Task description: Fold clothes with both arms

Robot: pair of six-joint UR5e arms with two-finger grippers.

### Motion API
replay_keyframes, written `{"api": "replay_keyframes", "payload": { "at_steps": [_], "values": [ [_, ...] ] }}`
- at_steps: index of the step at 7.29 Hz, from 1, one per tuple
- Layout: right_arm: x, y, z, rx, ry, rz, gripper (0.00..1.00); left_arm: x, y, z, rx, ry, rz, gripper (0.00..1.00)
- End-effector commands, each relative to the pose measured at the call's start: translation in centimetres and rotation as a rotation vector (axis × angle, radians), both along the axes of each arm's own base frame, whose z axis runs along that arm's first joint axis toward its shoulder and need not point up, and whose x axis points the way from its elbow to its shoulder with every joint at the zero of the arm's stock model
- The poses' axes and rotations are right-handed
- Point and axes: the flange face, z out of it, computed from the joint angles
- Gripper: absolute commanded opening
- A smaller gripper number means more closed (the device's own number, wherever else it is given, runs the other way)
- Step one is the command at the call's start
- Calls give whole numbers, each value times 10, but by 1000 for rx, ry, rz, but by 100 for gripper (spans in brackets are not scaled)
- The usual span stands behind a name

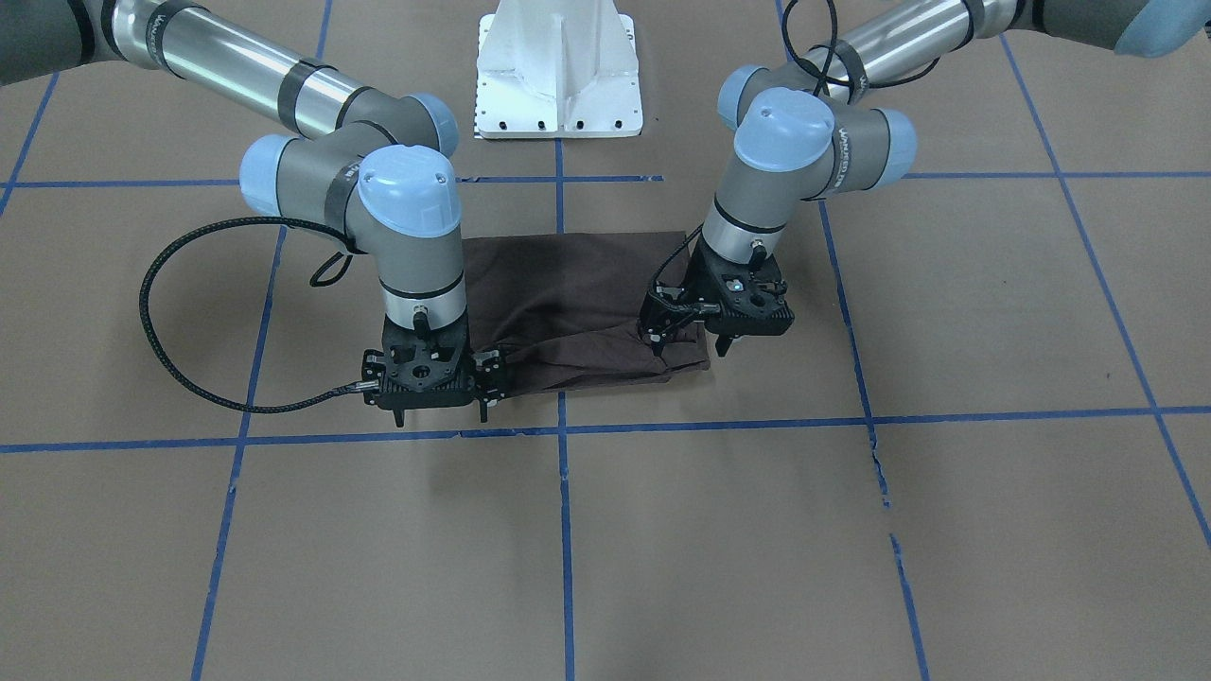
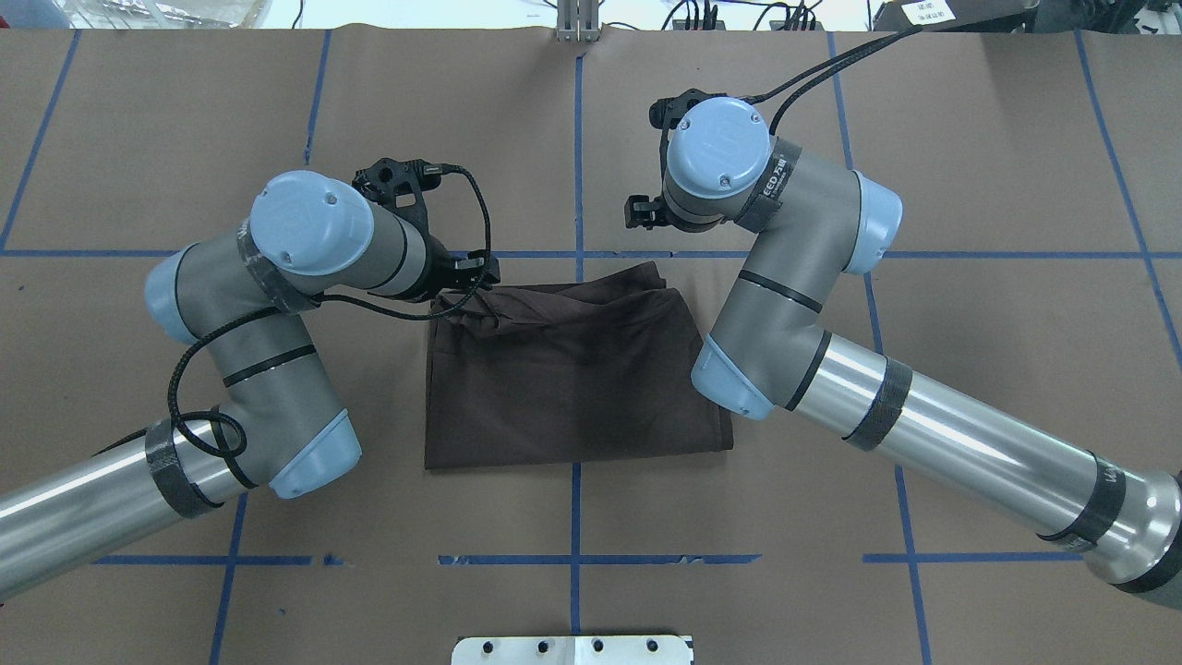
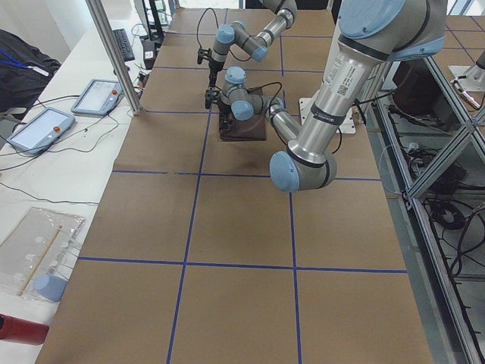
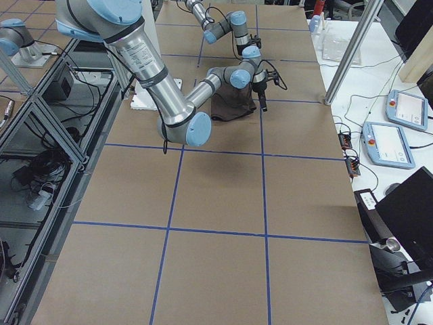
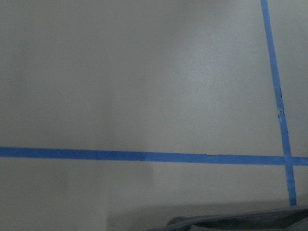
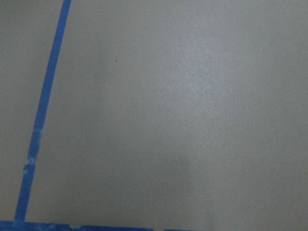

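You've got left end effector (image 1: 662, 331) and right end effector (image 1: 490, 367) each open above the table, T-shirt (image 1: 568, 274) lying on it.

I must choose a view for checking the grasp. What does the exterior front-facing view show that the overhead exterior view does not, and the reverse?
Front-facing only: the left end effector and right end effector each open, not holding the T-shirt. Overhead only: cables past the table's far edge; wrists there partly cover the grippers. Both: T-shirt, blue tape grid, white base.
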Motion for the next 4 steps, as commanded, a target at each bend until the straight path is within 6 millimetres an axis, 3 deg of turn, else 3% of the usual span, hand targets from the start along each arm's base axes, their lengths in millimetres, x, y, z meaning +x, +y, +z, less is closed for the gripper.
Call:
{"api": "replay_keyframes", "payload": {
  "at_steps": [1, 3, 4],
  "values": [
    [0, 0, 2, -1, 1, 0, 100, 9, 15, -6, -8, 18, 10, 88],
    [0, 0, 2, -1, 1, 0, 100, 28, 39, -8, -16, 22, 52, 88],
    [1, 0, 3, -2, 2, 0, 100, 47, 62, -4, -21, 15, 90, 88]
  ]
}}
